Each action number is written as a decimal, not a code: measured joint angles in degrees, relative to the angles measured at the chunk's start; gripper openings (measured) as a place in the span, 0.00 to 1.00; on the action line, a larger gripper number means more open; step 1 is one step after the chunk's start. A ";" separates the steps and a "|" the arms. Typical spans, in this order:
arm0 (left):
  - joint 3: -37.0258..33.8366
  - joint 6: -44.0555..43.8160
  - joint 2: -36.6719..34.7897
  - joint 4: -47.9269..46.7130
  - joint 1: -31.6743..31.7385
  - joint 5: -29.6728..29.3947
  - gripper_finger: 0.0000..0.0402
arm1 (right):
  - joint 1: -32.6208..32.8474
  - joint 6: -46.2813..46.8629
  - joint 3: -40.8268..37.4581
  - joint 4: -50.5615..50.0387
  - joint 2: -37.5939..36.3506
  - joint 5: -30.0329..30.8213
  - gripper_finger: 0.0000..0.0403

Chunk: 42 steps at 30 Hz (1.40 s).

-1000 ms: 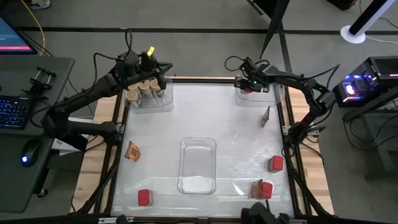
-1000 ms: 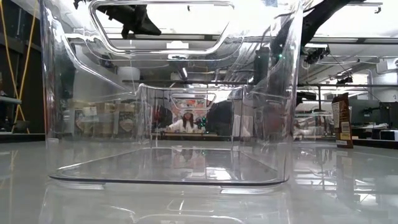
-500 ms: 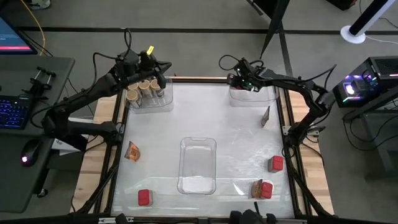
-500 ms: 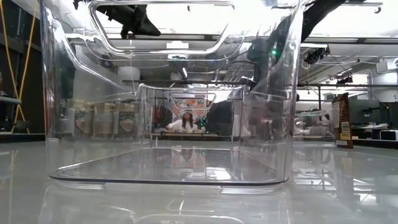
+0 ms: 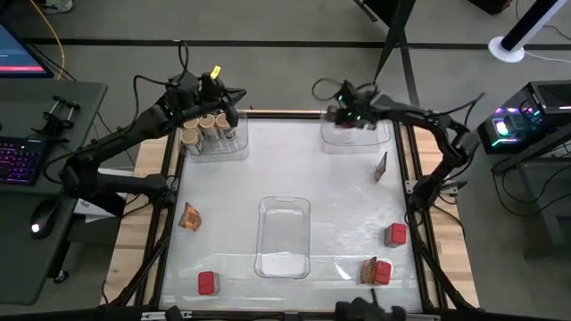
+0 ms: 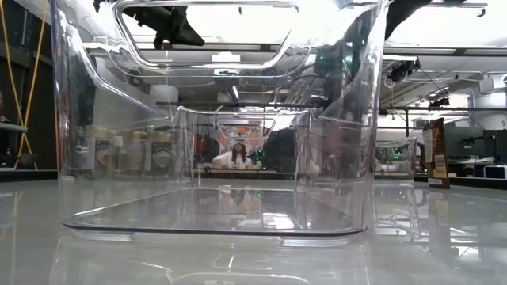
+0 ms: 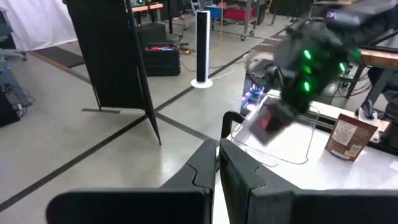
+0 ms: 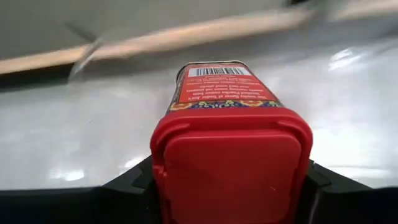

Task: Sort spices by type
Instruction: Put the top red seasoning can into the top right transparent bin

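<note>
Over the far right corner of the surface point(image 5: 294, 174), the right hand point(image 5: 346, 114) is held above a clear tray point(image 5: 357, 138), its fingers closed on a red boxy spice container point(image 8: 231, 134); in the right wrist view the red cap fills the gap between the two dark fingers, with the barcoded end pointing away. The container is gripped by its sides only, so a slip is judged possible if the hand is tilted or moved abruptly, and the container could then be dropped outside the tray or land askew on its rim. Whether the container is fully over the tray's opening cannot be told from above, since the hand covers it; a release made off-centre could send it against the clear wall.

At the far left corner, the left hand point(image 5: 210, 89) is seen with its fingers pressed together and nothing between them, beside a second clear tray point(image 5: 214, 143) in which four round jars with tan lids point(image 5: 205, 127) stand. A sideways sweep of this arm could knock those jars over.

Other spices are left scattered: a red container point(image 5: 207, 283) near the front left, another point(image 5: 396, 234) at the right edge, an orange-red foil packet point(image 5: 188, 215) at the left, one more point(image 5: 376, 271) at the front right, and a brown packet point(image 5: 381, 166) standing upright near the right edge. The upright packet is judged easily toppled by a passing arm. A third clear tray point(image 5: 284, 236) is set in the middle, and it could be shoved along the glossy surface if clipped.
</note>
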 joint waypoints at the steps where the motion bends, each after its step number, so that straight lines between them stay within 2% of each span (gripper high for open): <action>1: 0.00 0.00 0.00 -0.02 0.00 0.00 0.02 | -1.09 -1.68 1.98 -3.13 0.00 0.67 0.49; 5: 0.01 -0.23 0.00 -0.04 0.00 0.00 0.02 | -5.94 -7.62 8.63 -13.76 1.79 2.85 0.49; 11: 0.00 -0.55 0.00 -0.07 0.00 0.00 0.02 | -13.45 -15.13 10.94 -20.70 7.21 -0.86 0.49; 18: 0.00 -0.57 0.00 -0.36 0.00 0.00 0.02 | -16.58 -18.24 10.93 -22.49 10.21 -2.62 0.49; 33: 0.00 -0.60 0.00 -1.41 0.00 0.00 0.02 | -18.51 -21.27 10.91 -23.00 13.12 -4.97 0.49; 38: 0.00 -2.43 0.00 -1.60 -0.01 0.00 0.02 | -18.64 -21.33 10.91 -22.41 13.12 -4.96 0.65; 42: 0.00 -3.02 0.00 -1.83 -0.02 0.02 0.02 | -18.64 -21.35 10.91 -22.38 13.12 -4.95 0.70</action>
